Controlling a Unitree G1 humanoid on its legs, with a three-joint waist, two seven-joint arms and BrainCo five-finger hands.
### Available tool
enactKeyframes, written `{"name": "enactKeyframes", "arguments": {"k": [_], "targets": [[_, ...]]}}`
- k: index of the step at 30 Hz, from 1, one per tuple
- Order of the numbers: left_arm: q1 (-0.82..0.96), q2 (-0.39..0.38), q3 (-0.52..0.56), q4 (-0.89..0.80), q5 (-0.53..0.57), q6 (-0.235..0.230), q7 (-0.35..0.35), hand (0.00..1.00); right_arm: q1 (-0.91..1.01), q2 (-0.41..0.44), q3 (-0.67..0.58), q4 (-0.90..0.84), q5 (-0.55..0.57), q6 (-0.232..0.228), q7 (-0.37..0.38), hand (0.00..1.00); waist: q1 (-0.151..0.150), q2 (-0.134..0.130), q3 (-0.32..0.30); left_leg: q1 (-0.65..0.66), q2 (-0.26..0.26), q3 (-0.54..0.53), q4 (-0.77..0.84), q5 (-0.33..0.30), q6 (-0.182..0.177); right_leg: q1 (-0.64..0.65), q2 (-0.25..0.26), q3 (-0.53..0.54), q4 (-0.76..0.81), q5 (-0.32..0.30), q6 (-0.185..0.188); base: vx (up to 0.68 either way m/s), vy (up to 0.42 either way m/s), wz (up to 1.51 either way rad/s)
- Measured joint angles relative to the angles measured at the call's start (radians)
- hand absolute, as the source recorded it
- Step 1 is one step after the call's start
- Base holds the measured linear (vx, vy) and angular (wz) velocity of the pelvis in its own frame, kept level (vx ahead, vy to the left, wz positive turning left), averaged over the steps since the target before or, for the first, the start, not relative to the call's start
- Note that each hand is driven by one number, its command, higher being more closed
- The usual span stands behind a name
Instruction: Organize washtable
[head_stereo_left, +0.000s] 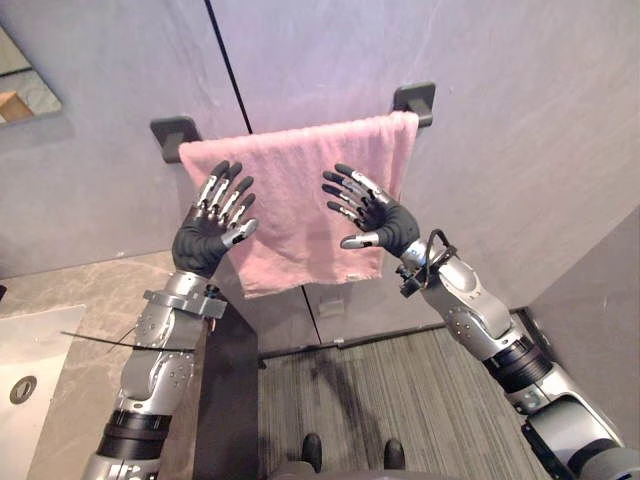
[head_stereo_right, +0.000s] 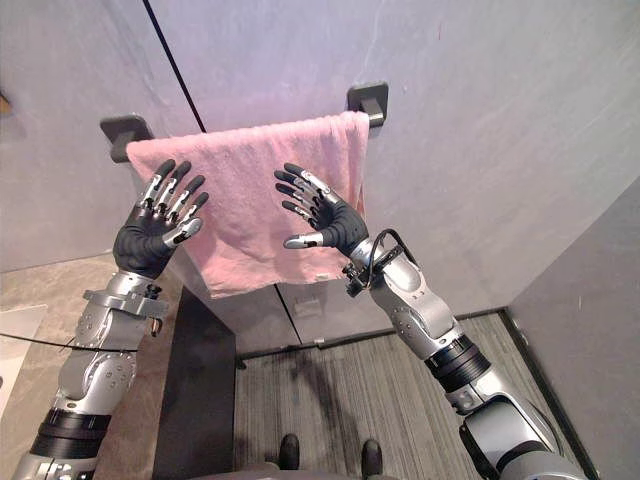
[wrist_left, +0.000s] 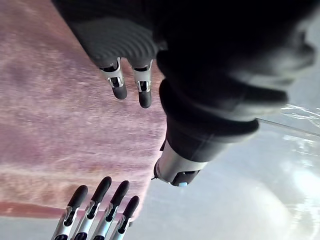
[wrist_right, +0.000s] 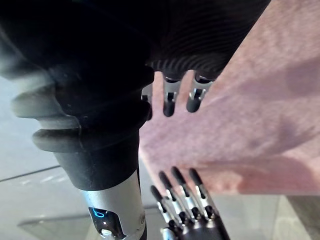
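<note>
A pink towel hangs over a black rail whose brackets are fixed to the grey wall. Its lower edge hangs free above the floor. My left hand is raised in front of the towel's left half, open with the fingers spread and the palm toward the cloth. In front of the right half my right hand is open the same way. Both wrist views show the towel just past straight fingers, with nothing held.
The stone washtable top lies at the lower left, with a white basin set in it and a dark side panel. A mirror corner is at the upper left. Grey striped floor lies below the towel.
</note>
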Motion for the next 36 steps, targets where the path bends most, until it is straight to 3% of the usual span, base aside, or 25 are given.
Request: {"name": "enactKeyframes", "arguments": {"k": [10,19,25,31,36], "targets": [[-0.117,0.03,-0.127,0.179,-0.015,0.024,-0.034,0.0,-0.076,0.028,0.005,0.038,-0.001,-0.002,-0.029,0.0,-0.003,-0.013,0.073,-0.062,0.0,0.028,0.007,0.012,0.007,-0.075,0.001,0.031,0.0,0.029,-0.009,0.01,0.015,-0.08],[-0.184,-0.041,-0.128,0.32,0.029,0.037,0.029,0.0,-0.136,0.111,-0.045,0.124,-0.005,-0.007,-0.11,0.0,-0.002,-0.013,0.126,-0.065,0.0,0.036,0.007,0.012,0.007,-0.085,0.004,0.051,0.0,0.035,-0.01,-0.01,0.01,-0.05],[-0.126,-0.139,0.017,0.341,0.063,0.037,0.058,0.0,-0.054,0.166,-0.205,0.134,-0.02,-0.012,-0.132,0.0,-0.002,-0.014,0.129,-0.058,0.0,0.053,0.007,0.012,0.007,-0.084,0.005,0.059,0.0,0.035,-0.01,0.0,0.009,-0.04],[0.067,-0.249,0.274,0.439,0.074,0.037,0.111,0.0,0.256,0.198,-0.487,0.115,-0.061,-0.01,-0.157,0.0,-0.004,-0.015,0.129,-0.013,0.009,0.062,0.007,0.0,0.005,-0.047,0.012,0.08,0.0,0.032,-0.011,-0.01,0.012,-0.1],[0.156,-0.285,0.348,0.466,0.12,0.038,0.121,0.0,0.404,0.217,-0.628,0.106,-0.097,-0.009,-0.178,0.0,-0.005,-0.016,0.128,-0.003,0.016,0.06,0.006,-0.005,-0.002,-0.038,0.019,0.078,-0.001,0.023,-0.005,-0.03,0.002,0.0]]}}
